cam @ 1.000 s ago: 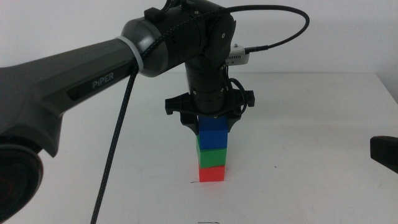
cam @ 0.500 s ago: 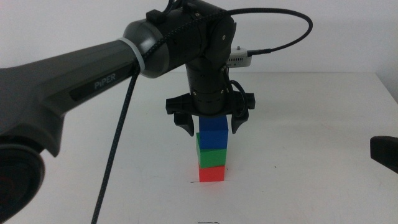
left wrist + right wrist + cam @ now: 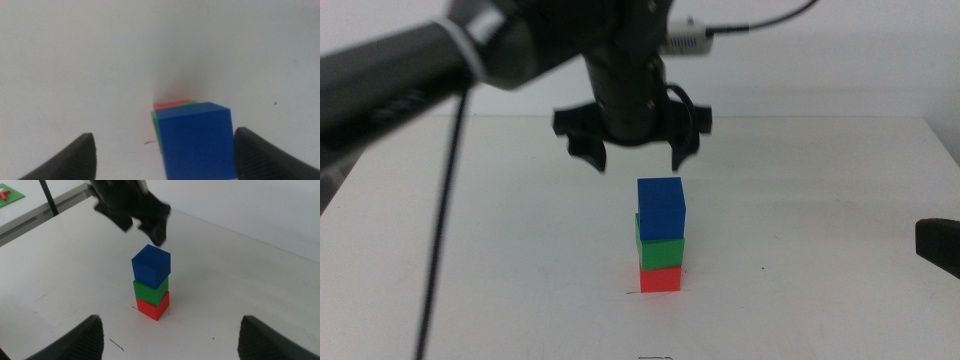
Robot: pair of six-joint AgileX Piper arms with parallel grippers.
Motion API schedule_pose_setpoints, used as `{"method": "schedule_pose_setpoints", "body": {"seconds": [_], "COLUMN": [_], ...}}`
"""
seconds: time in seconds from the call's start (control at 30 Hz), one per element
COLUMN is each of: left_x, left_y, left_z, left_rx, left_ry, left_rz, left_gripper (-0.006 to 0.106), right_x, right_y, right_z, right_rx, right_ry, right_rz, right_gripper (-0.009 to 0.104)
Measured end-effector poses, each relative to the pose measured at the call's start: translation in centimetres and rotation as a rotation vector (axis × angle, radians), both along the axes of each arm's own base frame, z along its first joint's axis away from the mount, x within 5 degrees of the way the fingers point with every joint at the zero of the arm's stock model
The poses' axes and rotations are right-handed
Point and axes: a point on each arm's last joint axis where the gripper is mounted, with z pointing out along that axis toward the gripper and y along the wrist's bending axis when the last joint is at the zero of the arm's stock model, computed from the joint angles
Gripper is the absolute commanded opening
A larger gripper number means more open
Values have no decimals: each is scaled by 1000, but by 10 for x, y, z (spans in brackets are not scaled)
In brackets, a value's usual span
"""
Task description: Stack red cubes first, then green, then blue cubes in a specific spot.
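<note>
Jaws wide apart and empty: the left gripper (image 3: 632, 155) hangs in the air above the stack, touching nothing. The small matte deep-blue cube (image 3: 661, 209) sits directly below and a shade toward the camera's right of it, clear of both jaws, with open air between claw and cube.

Under the blue one sits the small matte green cube (image 3: 660, 250), and at the bottom the small matte bright-red cube (image 3: 660, 279), resting on the white tabletop (image 3: 820, 200). The faint dark drawn line (image 3: 632, 293) shows right at the red cube's foot, so the tower stands at the marked spot. The blue cube looks turned slightly against the green beneath it.

Over on the right, the right gripper (image 3: 170, 340) waits high and well apart from the tower, jaws spread, holding nothing.

Red, green, blue, in order: the stacking looks finished, and the left arm needs only a clear path away.
</note>
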Motion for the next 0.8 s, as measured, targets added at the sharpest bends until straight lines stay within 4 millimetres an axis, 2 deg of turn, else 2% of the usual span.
{"method": "schedule_pose_setpoints", "body": {"seconds": [0.23, 0.4, 0.6, 0.8], "left_x": [-24, -37, -61, -79], "left_y": [24, 41, 74, 105], "left_z": [54, 82, 122, 144], "left_rx": [-56, -56, 3, 108], "left_ry": [-128, -220, -384, -509], "left_rz": [0, 10, -17, -26], "left_gripper": [93, 93, 93, 93], "right_x": [0, 0, 0, 0], "right_y": [0, 0, 0, 0], "right_z": [0, 0, 0, 0], "right_rx": [0, 0, 0, 0], "right_ry": [0, 0, 0, 0], "right_rz": [0, 0, 0, 0], "right_gripper": [87, 87, 87, 87]}}
